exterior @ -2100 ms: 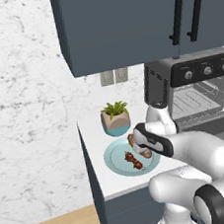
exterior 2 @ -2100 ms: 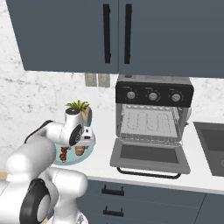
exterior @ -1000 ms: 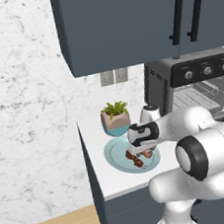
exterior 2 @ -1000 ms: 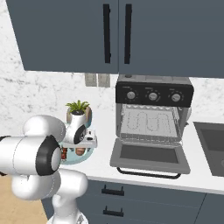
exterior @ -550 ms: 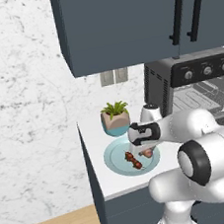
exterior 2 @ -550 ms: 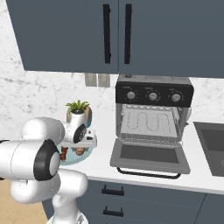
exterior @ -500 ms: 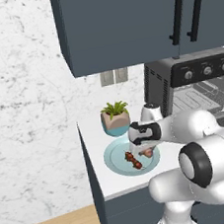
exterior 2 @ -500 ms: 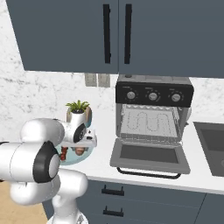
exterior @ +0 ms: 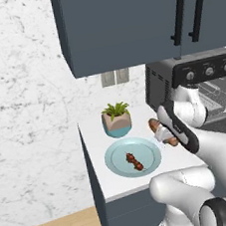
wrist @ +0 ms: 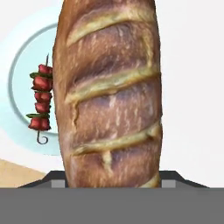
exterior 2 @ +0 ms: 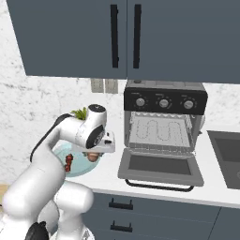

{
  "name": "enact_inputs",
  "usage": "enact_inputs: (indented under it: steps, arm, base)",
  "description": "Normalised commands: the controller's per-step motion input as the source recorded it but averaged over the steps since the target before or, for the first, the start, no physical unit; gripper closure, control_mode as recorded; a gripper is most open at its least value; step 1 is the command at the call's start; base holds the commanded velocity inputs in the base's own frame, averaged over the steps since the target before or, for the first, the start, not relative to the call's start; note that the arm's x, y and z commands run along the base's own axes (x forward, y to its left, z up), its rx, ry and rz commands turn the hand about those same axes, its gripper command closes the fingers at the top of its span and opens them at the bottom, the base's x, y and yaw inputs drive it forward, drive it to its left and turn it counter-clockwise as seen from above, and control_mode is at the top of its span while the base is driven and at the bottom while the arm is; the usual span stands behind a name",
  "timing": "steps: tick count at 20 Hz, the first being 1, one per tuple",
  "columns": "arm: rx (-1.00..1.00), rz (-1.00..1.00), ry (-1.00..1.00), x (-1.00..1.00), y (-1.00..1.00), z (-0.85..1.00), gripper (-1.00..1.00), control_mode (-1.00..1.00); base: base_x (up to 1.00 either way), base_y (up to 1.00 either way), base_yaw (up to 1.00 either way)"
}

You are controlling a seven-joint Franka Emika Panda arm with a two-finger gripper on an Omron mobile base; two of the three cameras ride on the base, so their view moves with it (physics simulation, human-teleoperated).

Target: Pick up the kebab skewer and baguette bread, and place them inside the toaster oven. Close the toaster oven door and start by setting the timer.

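The baguette bread (wrist: 109,96) is a golden-brown scored loaf, and my gripper (exterior: 163,135) is shut on it above the right rim of the light blue plate (exterior: 118,157). From the right, the gripper (exterior 2: 96,152) hangs over the plate (exterior 2: 58,152) with the loaf's end (exterior 2: 93,156) showing beneath it. The kebab skewer (exterior: 134,161) lies on the plate, also visible as red chunks (wrist: 40,107) left of the loaf. The toaster oven (exterior 2: 164,101) stands to the right with its door (exterior 2: 159,166) dropped open and the wire rack (exterior 2: 161,131) exposed.
A potted plant (exterior: 117,120) sits behind the plate near the wall. Dark wall cabinets (exterior 2: 122,37) hang low above the oven. A sink (exterior 2: 227,157) lies right of the oven. The counter's front edge (exterior: 129,190) is just before the plate.
The gripper has risen off the plate with the baguette in it and shifted toward the oven side. The skewer stays on the plate.
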Motion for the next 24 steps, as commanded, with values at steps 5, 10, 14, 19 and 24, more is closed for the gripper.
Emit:
enact_inputs:
  steps: [5,10,14,19,24]
  arm:
    - [0.00,0.00,-0.03,-0.34,-1.00,0.68,1.00,-1.00]
    - [-0.02,0.00,0.00,-0.01,-1.00,0.39,1.00,-1.00]
    - [-0.02,0.00,0.05,0.06,-0.91,0.31,1.00,-1.00]
    - [-0.02,-0.03,0.04,0.15,-0.42,0.12,1.00,-1.00]
    - [0.00,-0.08,0.07,0.31,-0.01,0.08,1.00,-1.00]
  base:
    - [0.00,0.00,0.00]
    - [0.00,0.00,0.00]
    - [0.00,0.00,0.00]
    - [0.00,0.00,0.00]
    - [0.00,0.00,0.00]
